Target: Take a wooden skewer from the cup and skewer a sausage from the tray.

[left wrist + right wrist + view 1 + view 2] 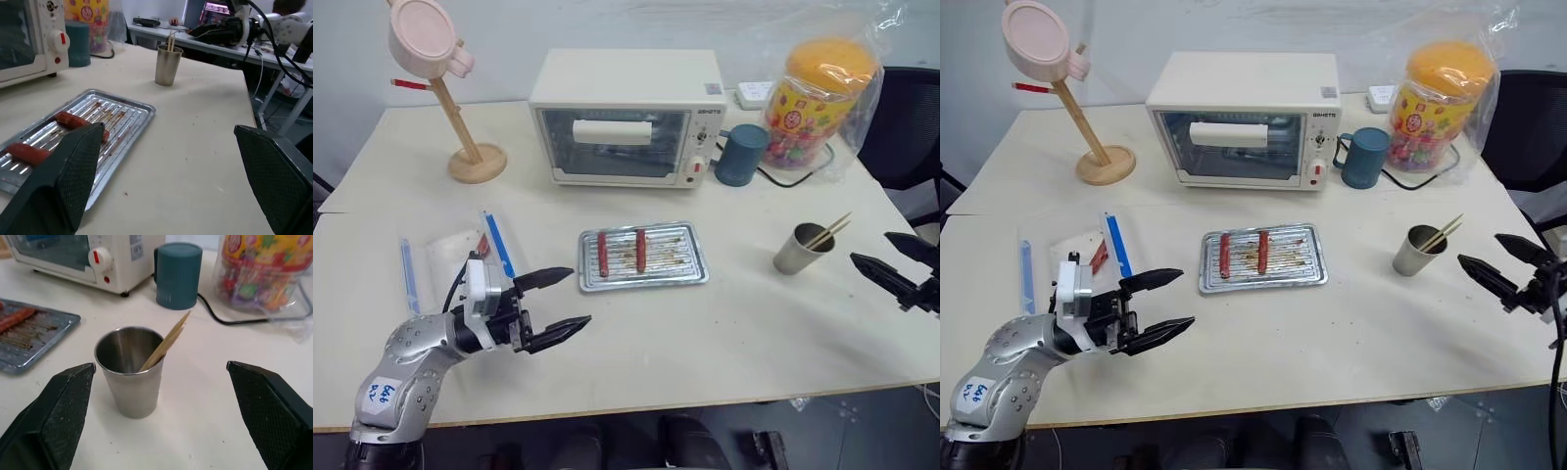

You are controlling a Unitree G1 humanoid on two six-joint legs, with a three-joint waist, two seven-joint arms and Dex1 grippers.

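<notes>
The shiny metal tray (690,257) lies mid-table with two reddish-brown sausages (603,253) (640,250) side by side in its left half. To its right stands the grey steel cup (798,252), and two thin wooden skewers (829,231) lean out of it. My left gripper (580,297) hovers open and empty to the left of the tray, pointing toward it. At the table's right edge my right gripper (869,247) is open and empty, just right of the cup and aimed at it. In the right wrist view the cup (131,377) sits between the two spread fingers, farther out.
A white toaster oven (626,117) stands behind the tray, with a teal mug (741,155) and a bagged candy jar (822,98) to its right. A wooden stand (475,157) is at the back left. Blue strips (497,245) and a clear bag (450,257) lie near my left arm.
</notes>
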